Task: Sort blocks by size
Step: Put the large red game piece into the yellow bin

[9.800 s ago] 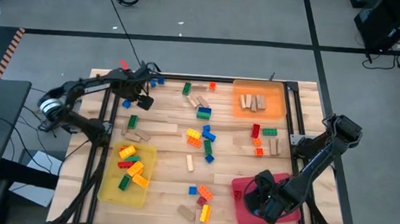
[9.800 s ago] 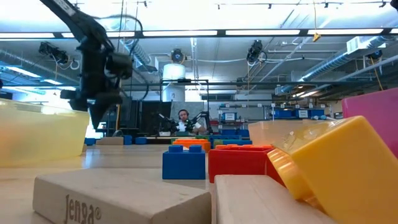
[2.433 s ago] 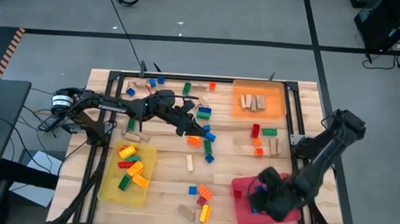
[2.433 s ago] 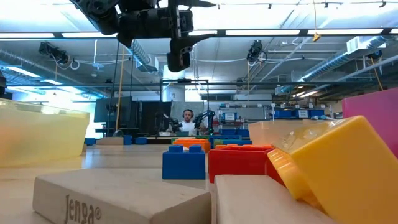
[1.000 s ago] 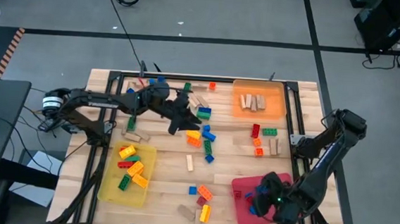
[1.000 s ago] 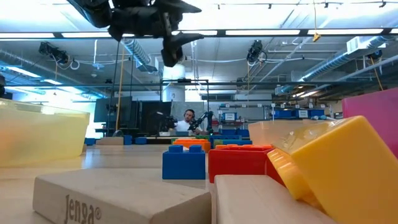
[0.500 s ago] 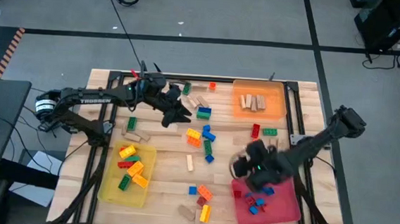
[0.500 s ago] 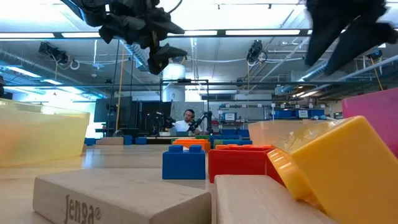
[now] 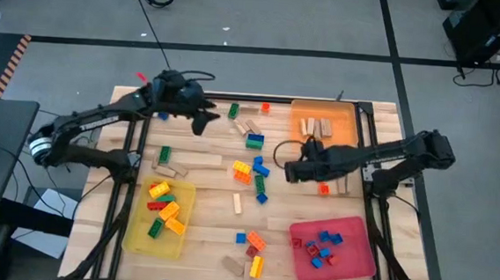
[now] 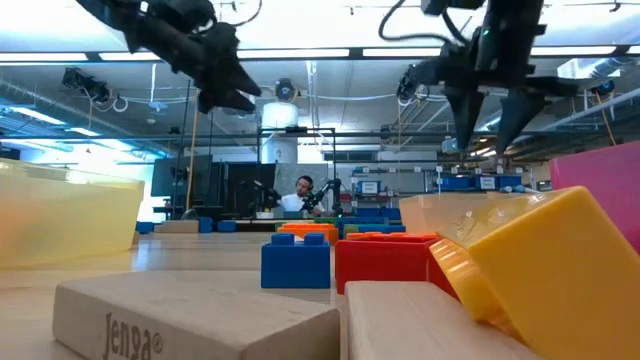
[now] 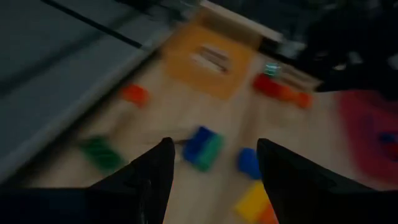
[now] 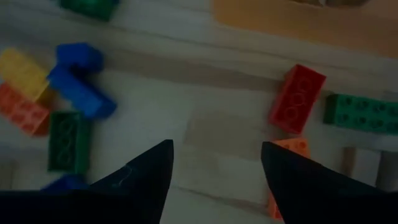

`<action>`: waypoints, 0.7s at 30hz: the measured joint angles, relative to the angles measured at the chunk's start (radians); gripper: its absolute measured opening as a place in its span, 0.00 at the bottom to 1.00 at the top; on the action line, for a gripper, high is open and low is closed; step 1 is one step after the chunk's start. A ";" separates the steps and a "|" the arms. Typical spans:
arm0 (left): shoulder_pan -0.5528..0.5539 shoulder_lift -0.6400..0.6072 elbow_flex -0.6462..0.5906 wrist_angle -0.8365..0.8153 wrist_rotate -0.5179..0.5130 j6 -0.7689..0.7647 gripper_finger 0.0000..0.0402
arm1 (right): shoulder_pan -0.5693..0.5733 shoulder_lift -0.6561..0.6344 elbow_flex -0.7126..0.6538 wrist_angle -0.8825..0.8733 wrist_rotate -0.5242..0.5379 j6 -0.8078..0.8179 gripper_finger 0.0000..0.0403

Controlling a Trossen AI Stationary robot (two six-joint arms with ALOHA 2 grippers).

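Observation:
Loose blocks lie over the middle of the wooden table: a green and blue pair [image 9: 254, 141], a yellow and orange pair [image 9: 242, 170], a red brick [image 9: 320, 163], a green brick [image 9: 336, 165] and tan wooden pieces [image 9: 249, 125]. My left gripper [image 9: 202, 124] hangs open above the far left part of the table, nothing between its fingers [image 11: 155, 177]. My right gripper [image 9: 290, 171] hangs open, pointing down above bare table top, left of the red brick [image 12: 297, 98]. In the low view, both grippers [image 10: 232, 100] [image 10: 488, 135] are well above the table.
A yellow tray [image 9: 181, 241] at the near left holds larger bricks. An orange tray [image 9: 299, 139] at the far right holds wooden pieces. A red tray [image 9: 356, 262] at the near right holds several small bricks. A person sits far behind the table.
My right gripper has swung from over the red tray toward the table's far edge and its middle, and now hangs near the red and green bricks; small bricks now show in the tray. My left gripper has drawn back from the middle toward the far left corner.

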 joint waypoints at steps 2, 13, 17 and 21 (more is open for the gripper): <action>0.007 -0.037 0.000 -0.028 -0.050 0.029 0.58 | -0.046 0.000 -0.001 -0.010 -0.024 0.000 0.66; 0.006 -0.144 0.000 -0.165 -0.089 0.077 0.58 | -0.216 -0.001 -0.166 0.080 -0.098 -0.008 0.78; 0.006 -0.189 0.000 -0.217 -0.171 0.074 0.58 | -0.246 -0.002 -0.216 0.149 -0.118 -0.006 0.79; 0.006 -0.237 0.000 -0.221 -0.216 0.076 0.58 | -0.273 -0.002 -0.276 0.178 -0.144 0.007 0.77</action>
